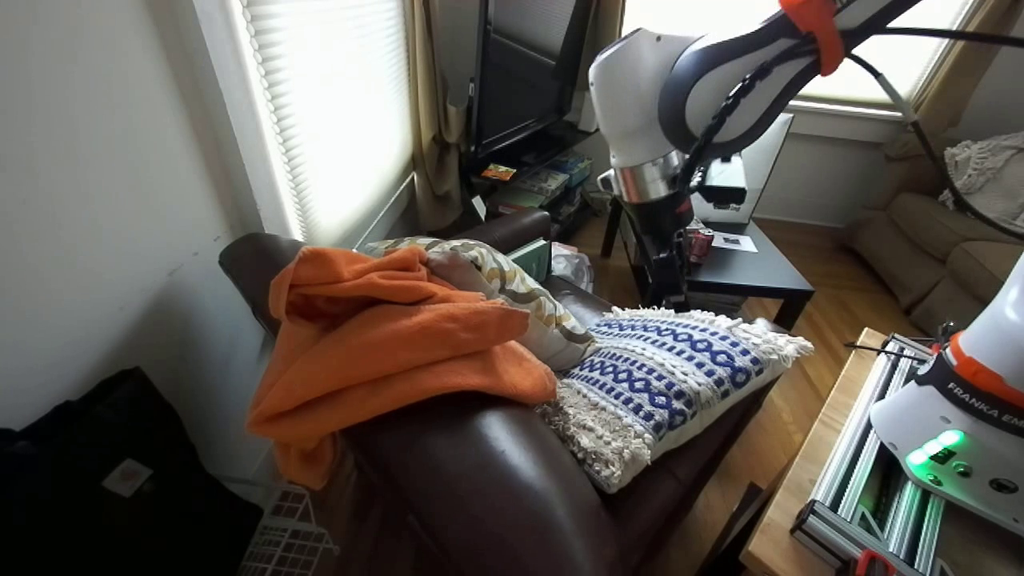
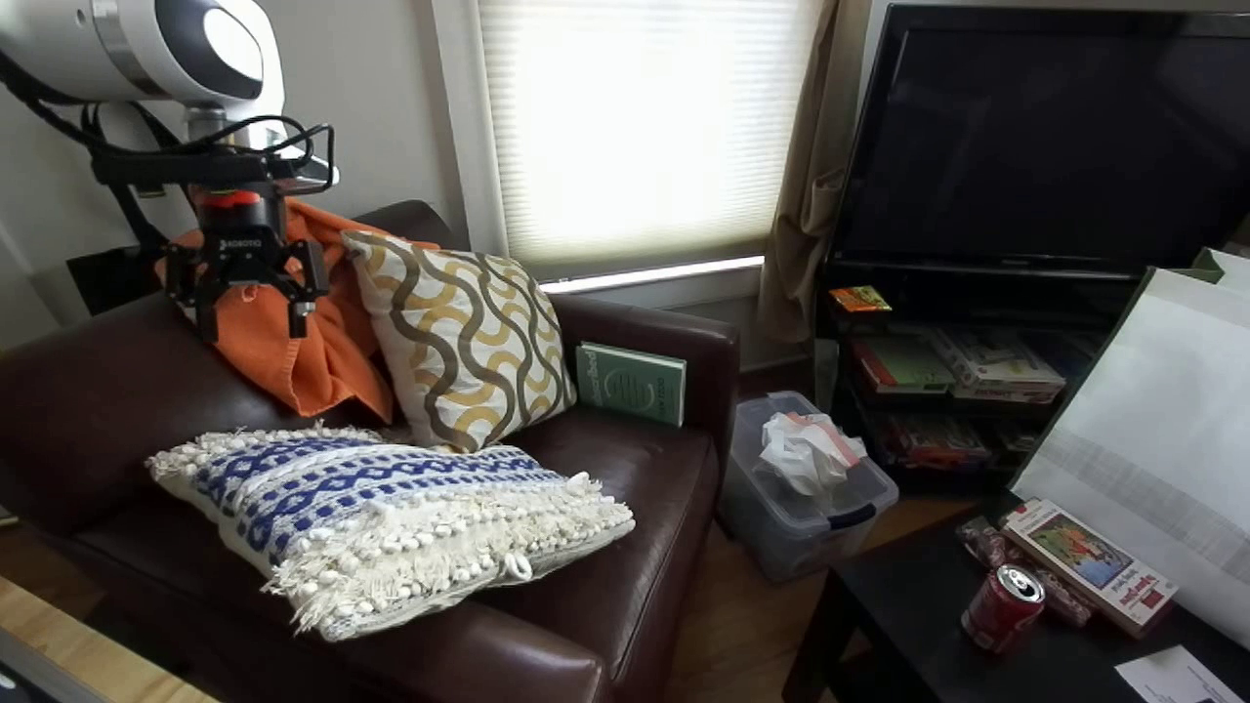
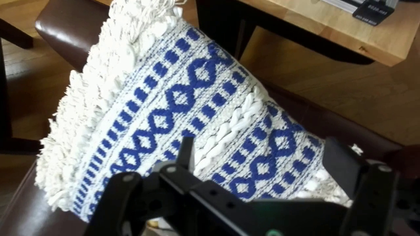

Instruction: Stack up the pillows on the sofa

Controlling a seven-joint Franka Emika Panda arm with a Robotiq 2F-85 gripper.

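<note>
Fingers [image 3: 343,168]: parted and grasping nothing; in an exterior view their tips hang apart from the fabric below.
Blue-and-white fringed pillow [image 2: 391,527]: lying nearly flat on the brown leather sofa [image 2: 645,478], under the wrist camera, one side seeming to rest on the armrest [image 2: 527,654] nearest the robot.
Wave-patterned pillow [image 2: 469,342]: propped at a tilt against the orange blanket [image 2: 322,376]; the two pillows are not yet stacked.
Fringe risk: a pinch on the loose tassels [image 3: 75,121] alone, without the stuffed body, could pull threads or let the pillow slip.
Width risk: the fringed pillow looks far broader than the spread of the fingers, so closing on its flat middle may gather only slack cloth or skid off the raised braid [image 3: 229,131].
Armrest risk: a sideways push toward the robot could tip that pillow down between the sofa and the wooden workbench [image 1: 816,448].
Leaning risk: the pillows lie close, whether touching cannot be told; dragging one might topple the other or bring the blanket along.
Stack risk: a plump, uneven base could let the upper pillow slide, perhaps into the green book [image 2: 630,384].
Surface: smooth, slightly glossy leather, likely to give little hold.
Room: daylit pale blind [image 2: 645,127], television [image 2: 1055,146], clear storage bin [image 2: 771,527], black tabletop [image 2: 918,596] carrying a red soda can [image 2: 996,615], plank floor [image 1: 828,320].
</note>
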